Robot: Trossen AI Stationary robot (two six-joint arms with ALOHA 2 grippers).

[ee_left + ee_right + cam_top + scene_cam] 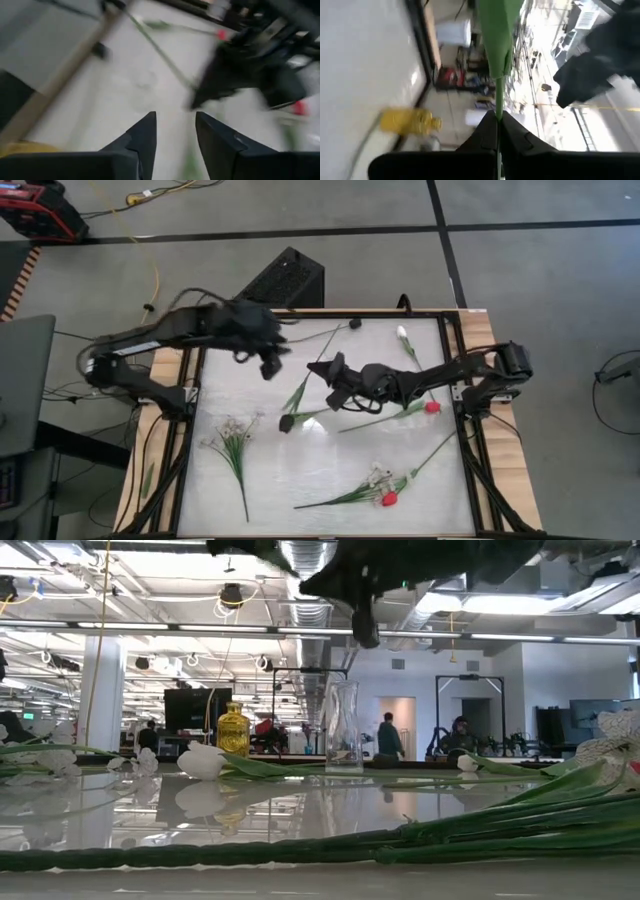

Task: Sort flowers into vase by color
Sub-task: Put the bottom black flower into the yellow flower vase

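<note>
From above, my right tool (335,370) sits over the middle of the desk (270,480), clamped on a green stem. My left tool (268,363) hovers just beside it toward the far left, fingers apart and holding nothing. Flowers lie scattered flat: a white-headed flower (403,336) near the far right corner, two red-headed ones, one (431,407) by the right rail and one (389,499) near the front, and a white-blossom sprig (234,440) at front left. The desk's front-right corner lies bare.

At desk height, a clear glass vase (342,727) stands upright at the far edge; I cannot tell what it holds. A yellow bottle (232,730) stands left of it. Green stems (480,830) run across the foreground, and a white flower head (202,760) lies on the glossy surface.

Left wrist: my two fingers (145,135) stand narrowly parted over the pale top, the other arm close ahead.

Right wrist: my fingers (487,131) pinch a thin stem with a broad green leaf (499,30).
</note>
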